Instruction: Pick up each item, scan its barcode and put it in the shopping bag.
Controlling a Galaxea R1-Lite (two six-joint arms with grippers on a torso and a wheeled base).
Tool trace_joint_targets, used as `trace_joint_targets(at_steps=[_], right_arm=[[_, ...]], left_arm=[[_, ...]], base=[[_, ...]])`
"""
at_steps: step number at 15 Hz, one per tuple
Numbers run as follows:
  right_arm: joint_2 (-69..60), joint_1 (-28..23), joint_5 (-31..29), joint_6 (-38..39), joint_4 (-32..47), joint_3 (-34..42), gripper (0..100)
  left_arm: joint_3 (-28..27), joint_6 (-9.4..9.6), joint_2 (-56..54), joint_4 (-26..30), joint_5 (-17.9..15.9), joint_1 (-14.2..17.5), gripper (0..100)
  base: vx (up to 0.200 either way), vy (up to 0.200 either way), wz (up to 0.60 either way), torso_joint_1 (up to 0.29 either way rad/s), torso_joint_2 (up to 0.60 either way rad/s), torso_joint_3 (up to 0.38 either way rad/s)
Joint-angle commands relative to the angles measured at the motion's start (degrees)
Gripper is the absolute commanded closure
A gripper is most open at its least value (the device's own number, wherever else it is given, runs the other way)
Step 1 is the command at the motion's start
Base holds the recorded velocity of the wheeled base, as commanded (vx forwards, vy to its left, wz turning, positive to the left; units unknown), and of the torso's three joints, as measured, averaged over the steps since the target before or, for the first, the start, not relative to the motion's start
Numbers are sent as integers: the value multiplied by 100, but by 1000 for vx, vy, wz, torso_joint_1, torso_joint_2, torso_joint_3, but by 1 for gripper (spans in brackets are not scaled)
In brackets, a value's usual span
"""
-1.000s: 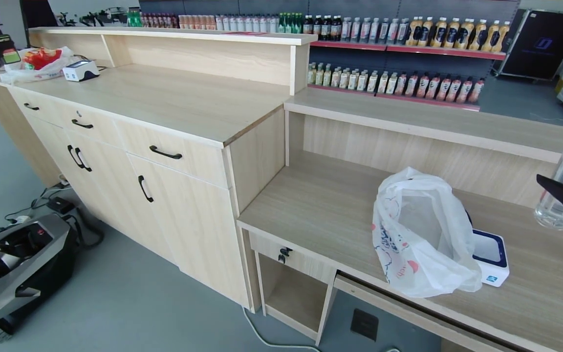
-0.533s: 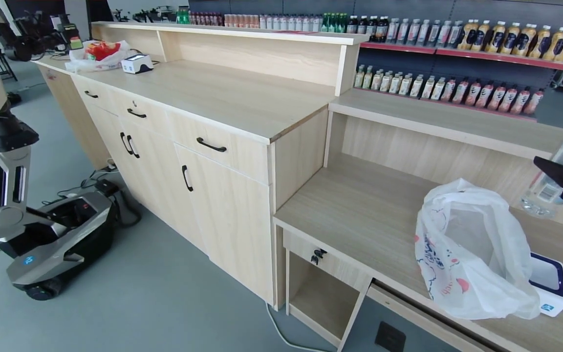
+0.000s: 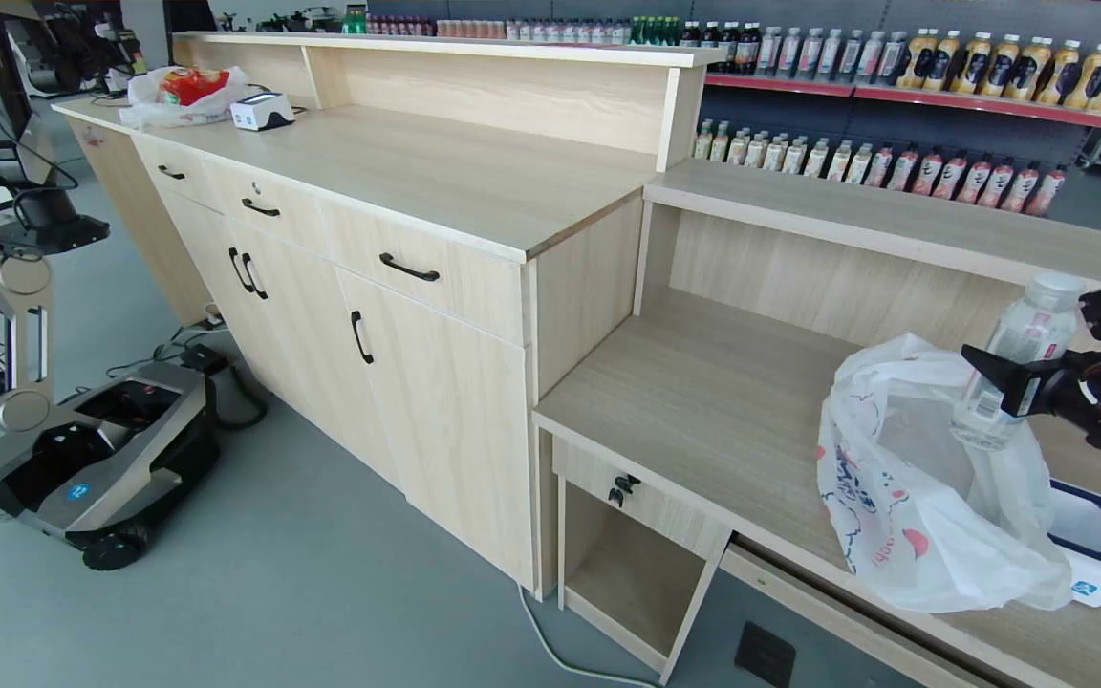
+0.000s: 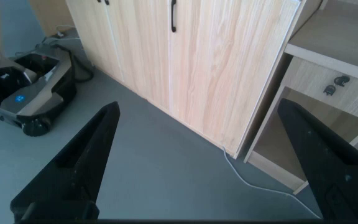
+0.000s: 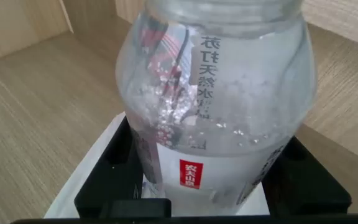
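Right gripper (image 3: 1002, 380): clamped on the bottle, one black finger on each side of its lower body.
Bottle (image 3: 1026, 330): clear plastic, white cap up, leaning slightly. It is held in the air at the right of the scene, with its base at the bag's open mouth. Whether the base is inside the mouth cannot be told.
Bottle, right wrist view (image 5: 219, 93): printed label with a red patch – the body sits between the two black fingers.
Bag (image 3: 904, 506): white plastic with red and blue print, standing open on the desk at the near right.
Scanner (image 3: 1090, 545): white box with a dark-blue window, on the desk just right of the bag and partly hidden behind it.
Desk (image 3: 703, 401): low wooden top with a raised back ledge. A drawer with a lock sits under its near-left edge.
Left gripper (image 4: 194, 160): fingers (image 4: 79, 168) spread wide with nothing between them, above the floor.
Floor (image 4: 166, 180): grey, with a pale cable lying near the cabinet foot.
Cabinet (image 3: 436, 382): taller wooden unit left of the desk, with black handles on doors and drawers.
Far bag (image 3: 178, 96): on the cabinet top at the far left, with red contents.
Far scanner (image 3: 260, 112): white, just right of the far bag.
Shelves (image 3: 895, 91): on the far wall, with rows of drinks.
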Motion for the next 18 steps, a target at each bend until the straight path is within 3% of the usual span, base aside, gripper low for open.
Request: trace_joint_targets(at_steps=[1,18], right_arm=[[726,165,7,17,-83,-309,100],[2572,613,25,219,-399,-2198,100]], left_arm=[[0,-2,2,0,2,-1,0],[0,-2,2,0,2,-1,0]], base=[[0,0,0,0,0,0],[0,0,0,0,0,0]])
